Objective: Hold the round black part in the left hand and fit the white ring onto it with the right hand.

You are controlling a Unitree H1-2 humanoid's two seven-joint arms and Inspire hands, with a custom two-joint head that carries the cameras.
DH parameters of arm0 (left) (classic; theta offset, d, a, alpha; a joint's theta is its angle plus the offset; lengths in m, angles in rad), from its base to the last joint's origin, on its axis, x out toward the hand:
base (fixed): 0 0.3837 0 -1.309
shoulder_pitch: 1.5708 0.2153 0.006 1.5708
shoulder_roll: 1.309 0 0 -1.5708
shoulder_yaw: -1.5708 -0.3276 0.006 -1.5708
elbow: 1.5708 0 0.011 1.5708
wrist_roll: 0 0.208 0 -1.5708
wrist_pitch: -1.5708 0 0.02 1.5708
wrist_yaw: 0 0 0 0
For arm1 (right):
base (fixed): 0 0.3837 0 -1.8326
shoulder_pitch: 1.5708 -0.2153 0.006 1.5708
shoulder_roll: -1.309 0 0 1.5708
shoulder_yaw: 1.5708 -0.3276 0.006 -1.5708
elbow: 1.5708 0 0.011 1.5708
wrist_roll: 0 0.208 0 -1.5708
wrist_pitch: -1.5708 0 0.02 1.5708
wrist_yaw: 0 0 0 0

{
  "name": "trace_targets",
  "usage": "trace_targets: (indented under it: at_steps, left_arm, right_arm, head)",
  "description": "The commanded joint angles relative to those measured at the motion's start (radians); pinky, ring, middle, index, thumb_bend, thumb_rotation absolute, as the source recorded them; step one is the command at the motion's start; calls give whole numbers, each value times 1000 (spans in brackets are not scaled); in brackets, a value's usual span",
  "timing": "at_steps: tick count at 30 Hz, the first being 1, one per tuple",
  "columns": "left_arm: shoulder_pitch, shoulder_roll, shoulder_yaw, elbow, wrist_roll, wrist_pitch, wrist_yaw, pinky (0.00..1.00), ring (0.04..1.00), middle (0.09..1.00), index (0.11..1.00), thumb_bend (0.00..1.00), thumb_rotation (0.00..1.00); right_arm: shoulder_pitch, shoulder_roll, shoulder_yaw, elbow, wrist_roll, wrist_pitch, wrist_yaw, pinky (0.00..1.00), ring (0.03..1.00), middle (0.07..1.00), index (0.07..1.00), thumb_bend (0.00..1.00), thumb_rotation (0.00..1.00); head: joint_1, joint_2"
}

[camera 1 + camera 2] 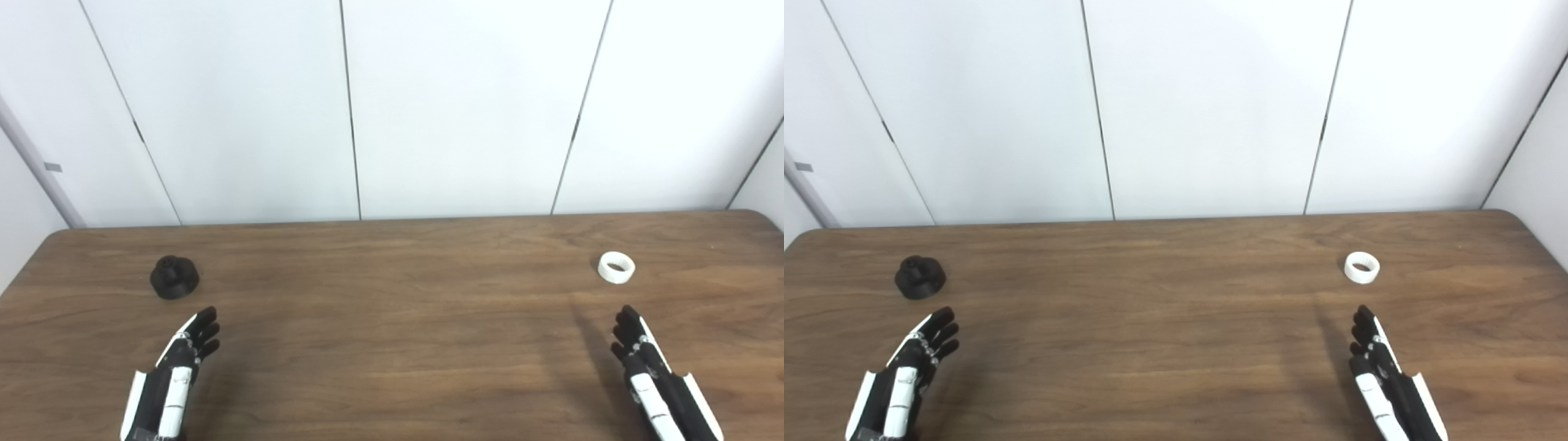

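A brown wooden table (392, 343) runs across the view, with a white panelled wall (392, 110) rising behind its far edge. The round black part (174, 277) sits on the table toward its left end, resting on its wide base with a smaller knob on top. The white ring (616, 267) lies on the table toward the right end, well apart from the black part, its opening facing up and slightly tilted toward the camera.

The left robot hand (184, 361) comes in from the bottom left and hovers over the table just on the near side of the black part, without touching it. Its fingers (205, 331) are stretched forward and spread a little, holding nothing. The right robot hand (643, 361) comes in from the bottom right, on the near side of the white ring and clear of it. Its fingers (628, 331) are likewise extended and released, with nothing in its grasp.
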Motion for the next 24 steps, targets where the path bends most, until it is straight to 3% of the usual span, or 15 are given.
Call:
trace_targets:
  at_steps: [1,17,19,21,22,24]
  left_arm:
    - [20,-21,-11,45,-6,-18,3,880,907,914,882,681,916]
    - [24,-24,-12,47,0,-32,4,878,903,914,884,667,885]
    - [26,-15,-21,49,57,-63,13,885,915,924,891,617,826]
    - [26,-13,-26,52,144,-97,41,848,911,925,889,580,683]
    - [26,-14,-26,53,177,-109,54,813,895,914,877,590,584]
    - [29,-17,-32,51,240,-129,78,815,895,914,863,643,484]
  right_arm:
    - [1,9,4,19,4,-16,4,1000,1000,1000,1000,367,799]
    - [5,11,2,21,5,-19,3,1000,1000,1000,1000,365,788]
    - [6,11,3,19,0,-21,2,1000,1000,1000,1000,364,792]
    - [7,11,3,19,-1,-24,2,1000,1000,1000,1000,362,796]
    - [7,11,2,20,-1,-25,2,1000,1000,1000,1000,365,797]
    - [8,8,0,19,3,-22,3,1000,1000,1000,1000,367,799]
  head:
    - [0,1]
    - [8,-7]
    - [7,-6]
    - [10,-7]
    - [11,-7]
    - [28,-8]
